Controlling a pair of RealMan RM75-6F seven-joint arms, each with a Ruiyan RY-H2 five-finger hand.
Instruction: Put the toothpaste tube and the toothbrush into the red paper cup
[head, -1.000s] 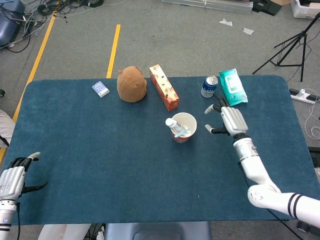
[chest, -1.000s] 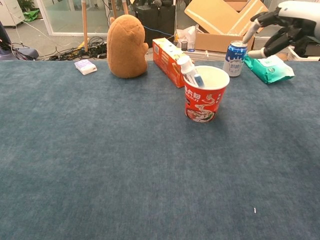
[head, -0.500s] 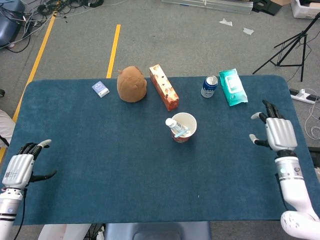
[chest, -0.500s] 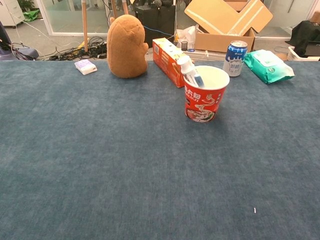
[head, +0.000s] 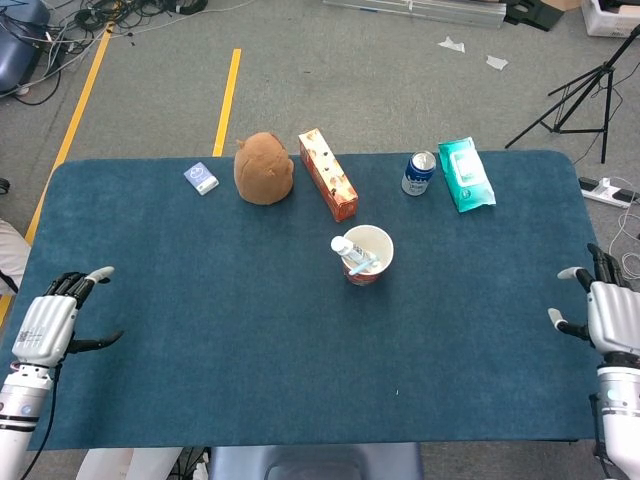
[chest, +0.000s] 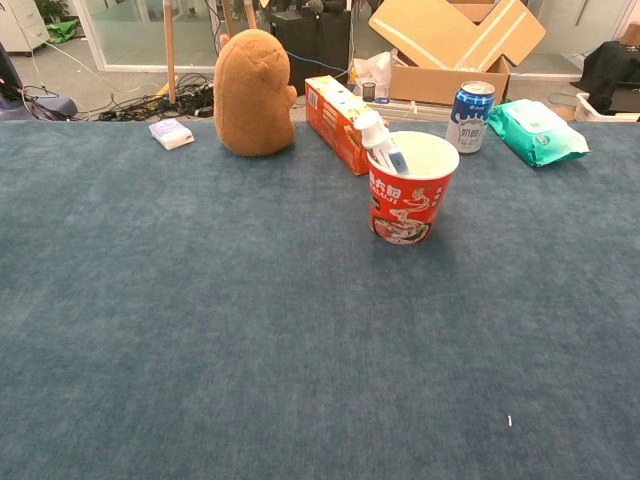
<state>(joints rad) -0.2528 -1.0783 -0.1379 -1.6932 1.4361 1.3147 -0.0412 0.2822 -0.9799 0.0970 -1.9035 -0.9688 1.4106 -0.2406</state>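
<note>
Cup: the red paper cup (head: 366, 256) stands upright near the middle of the blue table (head: 200, 340).
Toothpaste: the white tube (chest: 373, 133) leans on the cup's left rim, cap up.
Toothbrush: a pale blue piece (chest: 396, 160) beside the tube looks like the brush, though too little shows to be certain.
Left hand: the left hand (head: 48, 325) sits at the table's left edge, fingers spread, holding nothing.
Right hand: the right hand (head: 604, 312) sits at the right edge, fingers apart, empty.
Behind the cup: orange box (head: 327, 173), brown plush toy (head: 263, 168), drink can (head: 418, 173).
</note>
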